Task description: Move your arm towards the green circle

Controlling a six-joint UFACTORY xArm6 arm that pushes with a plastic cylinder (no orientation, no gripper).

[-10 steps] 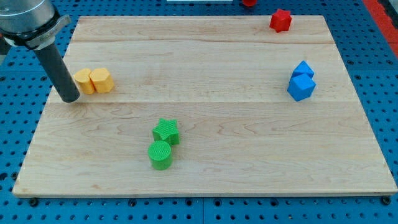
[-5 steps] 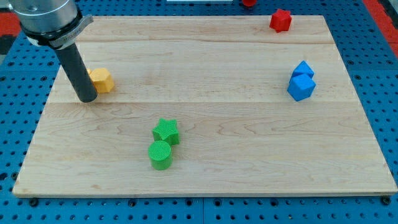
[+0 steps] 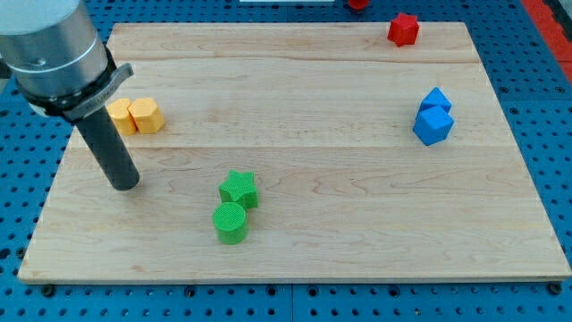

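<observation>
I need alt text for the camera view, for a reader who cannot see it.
My tip rests on a wooden board, left of the green circle and apart from it; a green star touches the circle. Two yellow blocks lie above the tip, two blue blocks at right, a red block at top.

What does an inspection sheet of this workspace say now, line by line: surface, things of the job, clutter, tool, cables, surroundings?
Surface: wooden board, pale, flat, no damage seen.
Job's things: green circle near the view's bottom, touching the green star just above it.
Clutter: two yellow blocks side by side at the view's left; two blue blocks together at the right; red block at the top edge; another red thing cut off by the top.
Tool: my tip rests on the board, below the yellow blocks, left of the green circle, apart from every block.
Cables: nothing seen.
Surroundings: blue perforated base around the board.
</observation>
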